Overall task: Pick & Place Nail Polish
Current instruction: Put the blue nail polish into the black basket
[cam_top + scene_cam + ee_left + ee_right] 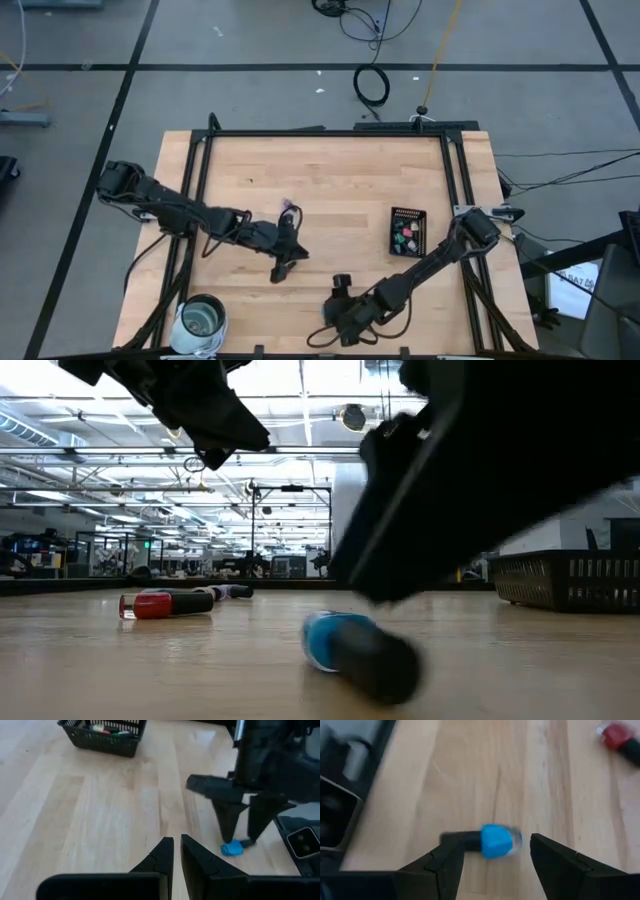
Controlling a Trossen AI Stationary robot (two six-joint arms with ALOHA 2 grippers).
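Near the front edge of the table, the right gripper [492, 857] hangs just over a blue nail polish bottle [496, 840] that lies flat on the wood. Its two fingers are about half open, with nothing between them. From the right wrist view, the bottle lies a little ahead of the fingertips, roughly centred on the gap. Its long axis runs across the opening, from one finger toward the other, with the dark cap [461, 840] pointing at one finger and the blue body nearer the middle. Closing now would press the bottle end to end, so I judge that the wrist should turn, or the grip should go lower over the blue body.

The left gripper [173, 851] is farther away, more toward the middle of the table, with its fingers nearly together and empty. The right arm is clearly the nearer one. A red bottle [150, 604] lies on the table well apart from the blue one. The black basket [407, 231], toward the right side, already holds some bottles.
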